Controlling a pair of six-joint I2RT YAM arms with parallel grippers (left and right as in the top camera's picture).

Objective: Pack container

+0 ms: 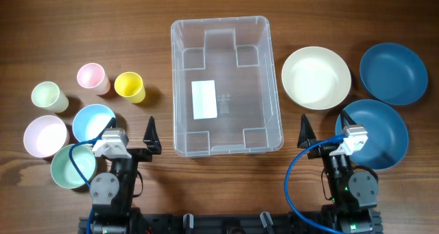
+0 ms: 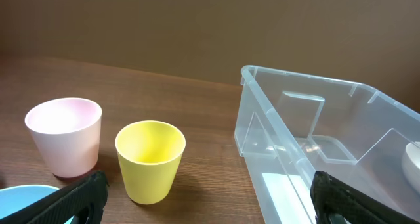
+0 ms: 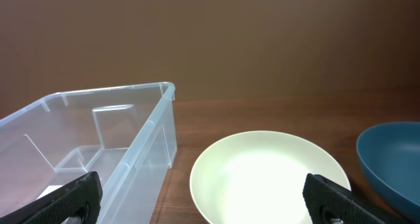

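Overhead, the large clear plastic rectangular container [image 1: 236,97] sits empty at the middle of the brown wood-grain table [image 1: 68,28], its white label showing through the base. Six pastel plastic cups [image 1: 90,76] cluster to its left. A cream round bowl [image 1: 316,77] and two dark blue bowls [image 1: 393,73] lie to its right, seemingly sorted so each arm serves its own side. In the wrist views the left gripper [image 2: 209,184] and the right gripper [image 3: 201,184] have their fingers spread wide and hold nothing, so packing looks not yet begun. A plain brown wall backs the table.
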